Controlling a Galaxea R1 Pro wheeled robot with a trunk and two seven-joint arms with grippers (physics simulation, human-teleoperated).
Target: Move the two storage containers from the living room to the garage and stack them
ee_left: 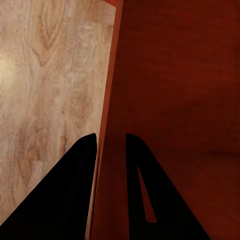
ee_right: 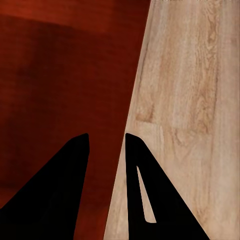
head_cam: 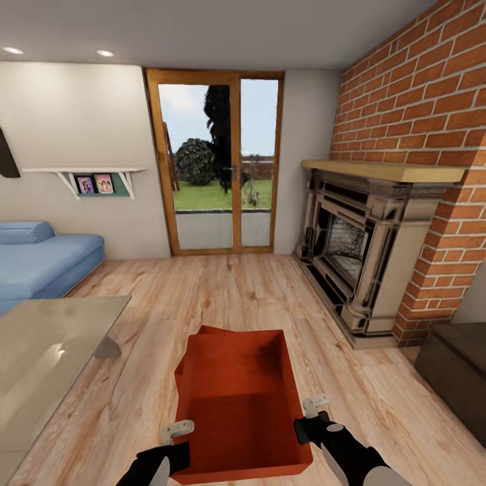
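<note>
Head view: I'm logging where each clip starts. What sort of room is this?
A living room, most likely: a brick fireplace, a blue sofa and a glass table on wood-plank flooring.

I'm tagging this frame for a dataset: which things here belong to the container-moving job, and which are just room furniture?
Job:
- storage containers, apparently one nested in the other
- left tool, straddling the left wall
- right tool, straddling the right wall

Just there:
- fireplace
- blue sofa
- glass coffee table
- dark chest
</note>
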